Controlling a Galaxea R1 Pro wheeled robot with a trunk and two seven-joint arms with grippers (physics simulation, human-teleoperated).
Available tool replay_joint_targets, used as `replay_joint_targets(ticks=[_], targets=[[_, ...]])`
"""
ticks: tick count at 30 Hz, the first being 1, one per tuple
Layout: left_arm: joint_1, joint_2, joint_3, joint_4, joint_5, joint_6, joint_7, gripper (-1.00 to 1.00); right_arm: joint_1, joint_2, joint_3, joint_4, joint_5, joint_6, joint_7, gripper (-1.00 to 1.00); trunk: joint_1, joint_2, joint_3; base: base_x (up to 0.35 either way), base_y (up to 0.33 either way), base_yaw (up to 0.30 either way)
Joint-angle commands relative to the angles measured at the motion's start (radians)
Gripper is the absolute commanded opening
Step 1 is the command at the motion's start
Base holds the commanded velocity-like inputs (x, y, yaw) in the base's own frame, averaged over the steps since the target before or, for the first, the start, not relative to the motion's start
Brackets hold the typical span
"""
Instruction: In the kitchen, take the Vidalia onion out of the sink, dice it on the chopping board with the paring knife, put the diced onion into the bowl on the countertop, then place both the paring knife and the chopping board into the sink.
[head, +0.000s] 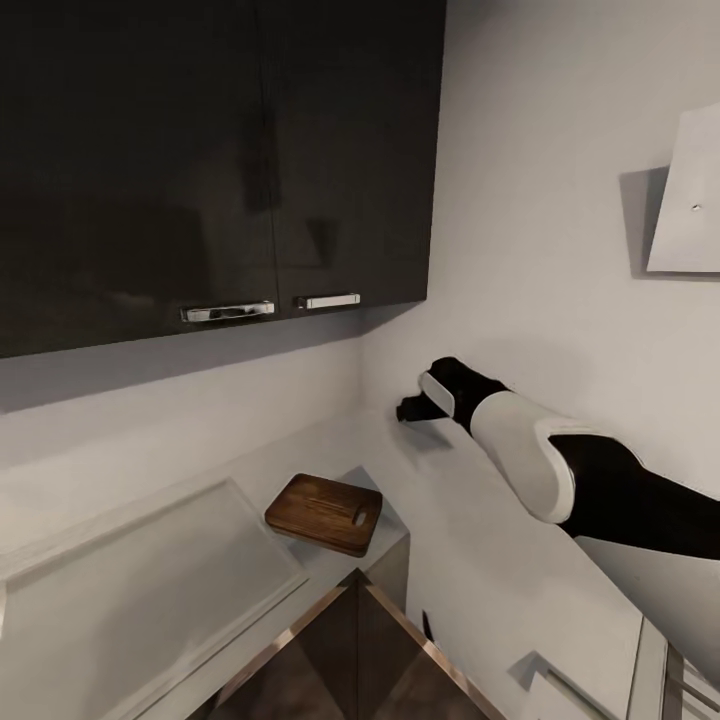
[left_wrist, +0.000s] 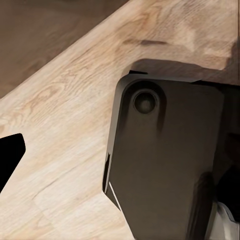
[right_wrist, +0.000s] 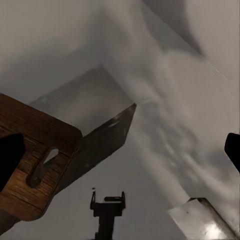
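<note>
— Which step are you on?

— An early one, I judge. I can't see the Vidalia onion, the paring knife or the bowl. The chopping board lies at the corner of the countertop, at about 6 o'clock in my head view, partly over the edge.

— And your right arm?

— Stretched forward over the countertop toward the back wall, my right gripper near the centre of my head view. In the right wrist view its fingertips stand wide apart with nothing between them.

— The left?

— My left gripper hangs low over a wooden floor; I cannot tell how its fingers stand.

— Next?

— Probably turning to find the sink and the onion.
</note>
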Motion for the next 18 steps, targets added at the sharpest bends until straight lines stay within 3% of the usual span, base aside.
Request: replay_joint_targets(ticks=[1, 6, 18], targets=[[0.000, -0.002, 0.004, 0.002, 0.002, -0.005, 0.000, 1.00, 0.001, 0.000, -0.009, -0.002, -0.003, 0.004, -0.002, 1.00, 0.000, 0.000, 0.000, 0.000, 0.000, 0.000], [0.000, -0.005, 0.004, 0.002, 0.002, -0.005, 0.000, 1.00, 0.004, 0.000, -0.009, -0.002, -0.025, -0.005, -0.002, 1.00, 0.000, 0.000, 0.000, 0.000, 0.000, 0.000], [0.000, -0.006, 0.004, 0.002, 0.002, -0.005, 0.001, 1.00, 0.055, 0.000, -0.009, 0.000, -0.035, -0.138, 0.005, 1.00, 0.000, 0.000, 0.000, 0.000, 0.000, 0.000]])
